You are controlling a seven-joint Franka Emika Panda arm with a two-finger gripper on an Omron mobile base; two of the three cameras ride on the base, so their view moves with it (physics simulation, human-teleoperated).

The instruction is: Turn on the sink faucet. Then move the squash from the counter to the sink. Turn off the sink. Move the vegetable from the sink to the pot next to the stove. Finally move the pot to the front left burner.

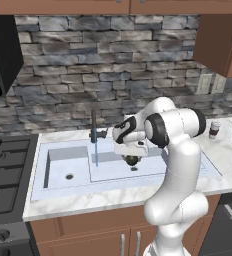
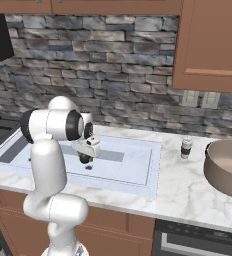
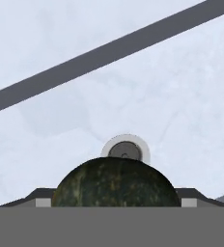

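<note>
Your gripper [image 1: 132,158] hangs over the large bowl of the sink [image 1: 58,187], pointing down, with the squash [image 1: 132,160] sitting between its jaws. The jaws stand wide, one on each side of the dark green ball, and the ball is off the basin floor, so it looks held. In the hand view the squash [image 3: 115,183] bulges up at the bottom, with the fingertips [image 3: 43,201] showing just beside it to left and right, and the round drain [image 3: 125,149] of the bowl lies on the pale floor just past it.

From the right base view you see the squash [image 2: 84,159] under the hand, with the small dark drain on the basin floor below it. The sink faucet [image 1: 94,131] stands at the back edge of the sink, to the gripper's left, and a thin blue stream [image 1: 96,152] runs from it down into the basin. The white marble counter [image 2: 188,185] surrounds the sink. On it, well to the right, stands a small jar [image 2: 186,147], and beyond that the pot [image 2: 227,167]. The stove [image 1: 3,175] sits to the left of the sink.
</note>
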